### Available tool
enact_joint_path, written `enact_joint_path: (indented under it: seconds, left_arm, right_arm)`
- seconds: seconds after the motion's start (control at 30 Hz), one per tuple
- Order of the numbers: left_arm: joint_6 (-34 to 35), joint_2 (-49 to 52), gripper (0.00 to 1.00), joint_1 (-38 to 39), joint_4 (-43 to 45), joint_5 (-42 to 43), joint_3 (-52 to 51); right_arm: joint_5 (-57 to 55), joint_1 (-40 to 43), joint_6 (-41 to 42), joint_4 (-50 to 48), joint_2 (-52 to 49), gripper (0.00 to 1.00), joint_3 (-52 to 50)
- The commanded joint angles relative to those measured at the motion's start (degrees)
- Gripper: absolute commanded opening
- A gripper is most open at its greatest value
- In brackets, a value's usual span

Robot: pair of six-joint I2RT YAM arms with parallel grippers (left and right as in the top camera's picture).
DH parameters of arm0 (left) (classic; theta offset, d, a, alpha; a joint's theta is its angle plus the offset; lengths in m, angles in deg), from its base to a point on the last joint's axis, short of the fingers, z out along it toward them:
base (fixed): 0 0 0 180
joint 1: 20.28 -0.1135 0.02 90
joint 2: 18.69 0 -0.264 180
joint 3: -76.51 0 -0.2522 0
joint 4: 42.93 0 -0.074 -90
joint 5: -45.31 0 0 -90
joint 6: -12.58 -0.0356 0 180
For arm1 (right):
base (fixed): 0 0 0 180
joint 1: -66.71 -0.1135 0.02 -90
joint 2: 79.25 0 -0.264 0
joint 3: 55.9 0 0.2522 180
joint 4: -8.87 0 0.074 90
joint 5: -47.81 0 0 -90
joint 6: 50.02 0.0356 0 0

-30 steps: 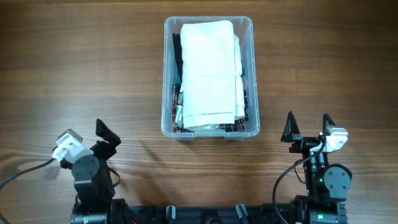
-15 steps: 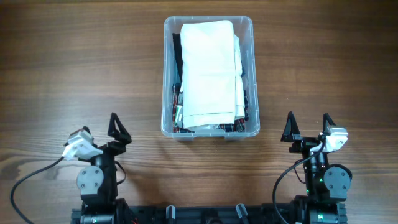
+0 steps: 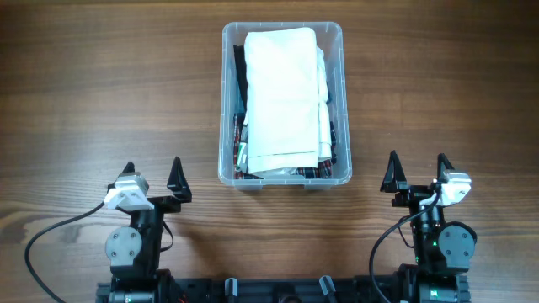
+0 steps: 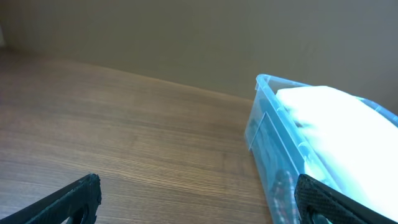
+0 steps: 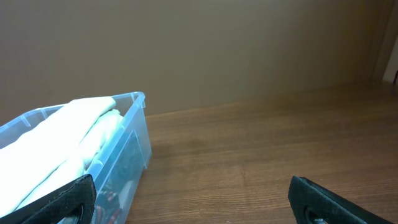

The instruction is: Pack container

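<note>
The clear plastic container (image 3: 224, 101) stands upright at the middle back of the wooden table. A folded white cloth (image 3: 283, 93) fills its top, over dark and red items along its walls. It also shows in the left wrist view (image 4: 264, 124) and the right wrist view (image 5: 134, 140). My left gripper (image 3: 152, 175) is open and empty near the front edge, left of the container and apart from it. My right gripper (image 3: 415, 172) is open and empty near the front edge, right of the container.
The wooden table (image 3: 101, 93) stretches to both sides of the container. A black cable (image 3: 50, 236) loops at the front left beside the left arm's base. A plain wall stands behind the table in the wrist views.
My left gripper has swung to the right and turned to face the back of the table, now level with the right one. The right arm and the container have not moved.
</note>
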Motion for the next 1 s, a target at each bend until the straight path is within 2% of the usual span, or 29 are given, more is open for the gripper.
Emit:
enact_joint_path:
  seconds: [0.0, 0.97]
  left_arm:
    - [-6.3, -0.8, 1.0, 0.4, 0.0, 0.4, -0.6]
    - [-7.0, -1.3, 1.0, 0.4, 0.0, 0.5, -0.6]
  right_arm:
    - [0.7, 0.3, -0.2, -0.3, 0.5, 1.0, -0.1]
    - [0.7, 0.3, -0.2, -0.3, 0.5, 1.0, -0.1]
